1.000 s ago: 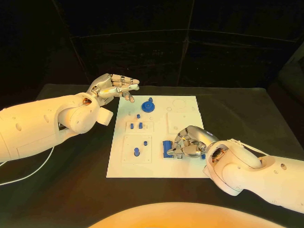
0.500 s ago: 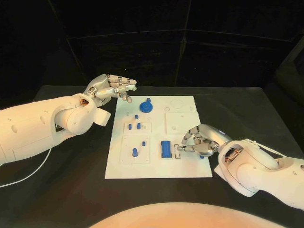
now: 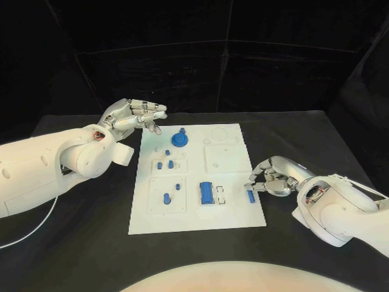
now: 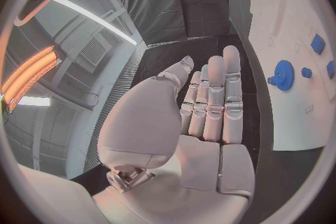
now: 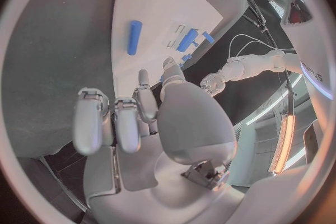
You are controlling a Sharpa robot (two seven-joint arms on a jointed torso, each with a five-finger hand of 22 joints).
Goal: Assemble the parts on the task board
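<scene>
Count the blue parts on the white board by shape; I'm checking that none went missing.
Round blue gear: 1
Wide blue rectangular block: 1
Slim blue bar: 1
Small blue pegs: 6, as far as I can make out
Total: 9

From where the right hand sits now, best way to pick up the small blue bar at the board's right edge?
Pinch the small blue bar across its two long sides, near the middle, coming down from above. It lies flat on the white board, so its ends offer little to hold. The right hand is right beside it, probably the easier one to use.
</scene>
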